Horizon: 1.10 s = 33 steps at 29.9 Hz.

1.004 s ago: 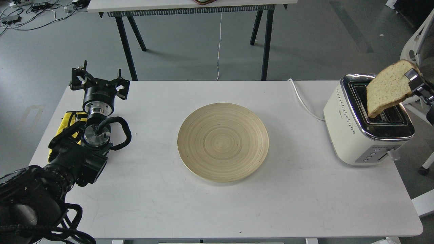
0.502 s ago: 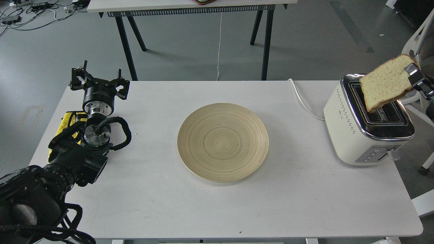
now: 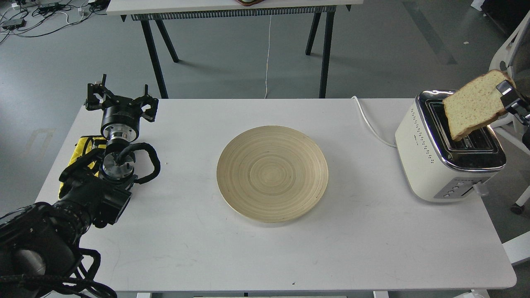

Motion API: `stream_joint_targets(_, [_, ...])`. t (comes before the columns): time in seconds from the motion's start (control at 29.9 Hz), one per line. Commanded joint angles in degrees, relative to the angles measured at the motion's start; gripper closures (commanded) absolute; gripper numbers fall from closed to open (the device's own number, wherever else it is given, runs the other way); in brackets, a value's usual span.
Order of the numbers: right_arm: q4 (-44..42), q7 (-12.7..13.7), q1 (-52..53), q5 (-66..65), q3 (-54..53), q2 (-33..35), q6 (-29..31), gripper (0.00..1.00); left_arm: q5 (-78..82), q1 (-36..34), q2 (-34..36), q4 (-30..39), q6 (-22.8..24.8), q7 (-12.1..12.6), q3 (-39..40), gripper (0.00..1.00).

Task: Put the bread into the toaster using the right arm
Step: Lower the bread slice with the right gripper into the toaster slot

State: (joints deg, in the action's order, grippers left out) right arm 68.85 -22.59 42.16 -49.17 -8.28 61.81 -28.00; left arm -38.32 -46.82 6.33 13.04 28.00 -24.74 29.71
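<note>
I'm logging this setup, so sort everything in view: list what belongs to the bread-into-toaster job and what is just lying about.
Part of the job:
- bread, tilted above the slots
- toaster
- right claw, shut on the bread

Lying about:
- wooden plate, nothing on it
- left claw, open, holding nothing
- yellow item behind the left arm
- white cord

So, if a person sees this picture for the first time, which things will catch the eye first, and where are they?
First comes the bread, held tilted in the air over the slots of the toaster at the right end of the white table, pinched by the right gripper at the picture's edge. Next is the round wooden plate in the middle, with nothing on it. The left gripper rests open at the table's far left.
</note>
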Motion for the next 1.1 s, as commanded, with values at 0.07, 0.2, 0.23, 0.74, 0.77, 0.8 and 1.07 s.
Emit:
stream_joint_targets(0.07, [-2.3,0.0,-0.4,0.0,0.1,-2.1,0.0,0.87,0.0,0.0,0.0,0.1,0.0,0.0,0.0,0.00])
stream_joint_targets(0.2, [-4.7,0.0,-0.7,-0.1,0.7,-4.4,0.0,0.86,0.0,0.0,0.0,0.1,0.0,0.0,0.0,0.00])
stream_joint_targets(0.23, [-5.2,0.0,-0.6,-0.1,1.2,-4.9,0.0,0.86,0.0,0.0,0.0,0.1,0.0,0.0,0.0,0.00])
stream_joint_targets(0.74, [-7.9,0.0,-0.6,0.0,3.0,-12.0,0.0,0.46,0.0,0.1,0.0,0.1,0.0,0.0,0.0,0.00])
stream_joint_targets(0.77, [-7.8,0.0,-0.6,0.0,3.0,-12.0,0.0,0.43,0.0,0.0,0.0,0.1,0.0,0.0,0.0,0.00])
stream_joint_targets(0.8, [-7.7,0.0,-0.5,0.0,2.9,-12.0,0.0,0.42,0.0,0.0,0.0,0.0,0.0,0.0,0.0,0.00])
stream_joint_targets(1.07, [0.9,0.8,0.3,0.9,0.0,-9.3,0.0,0.02,0.0,0.0,0.0,0.1,0.0,0.0,0.0,0.00])
